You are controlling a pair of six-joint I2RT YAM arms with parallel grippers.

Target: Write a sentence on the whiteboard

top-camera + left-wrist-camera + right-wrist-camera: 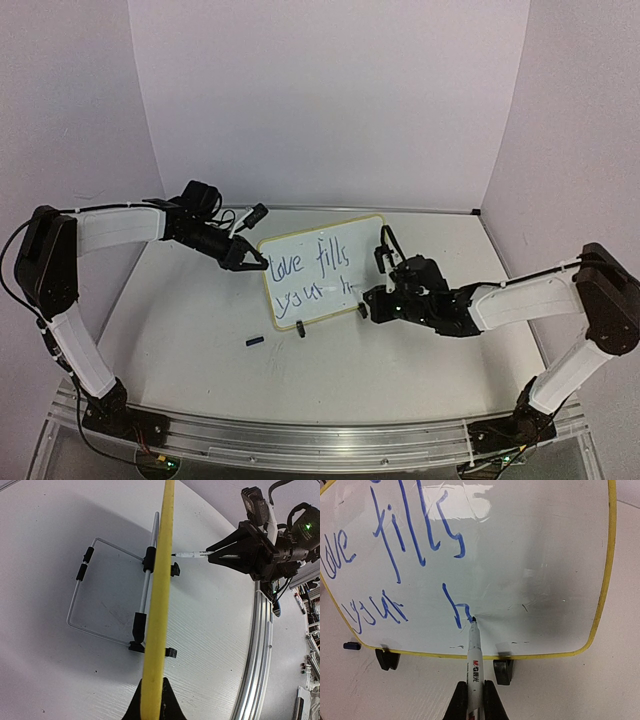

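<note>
Right wrist view first: shows the right gripper (474, 696) closed tight on the barrel of a marker (474, 655), tip pressed to the whiteboard (535, 555) at the foot of an unfinished word. Reads, in blue, as the sentence (420, 535) "love fills" on the upper line and "your" below, followed by a likely h and nothing after it. Stands propped near upright at the middle of the table (330, 385) on two black clip feet (503, 671) and a wire stand (80, 605), seen edge-on from the left wrist. Finds the left gripper (151, 701) pinched shut over the pale-yellow rim at the board's left edge, bracing it against the push of the pen. Judged to be partway through the last word, with most of the writing done and bare board to the right of the tip. Calls next for short strokes carried rightward along the lower line, light even pressure, wrist square to the tilted face, and letters small enough to end before the rim. Risks a skewed board or a broken stroke from too hard a push or a slack left hold. Small dark piece (254, 341) lying on the table in front of the board, possibly a cap; too small to tell.
</note>
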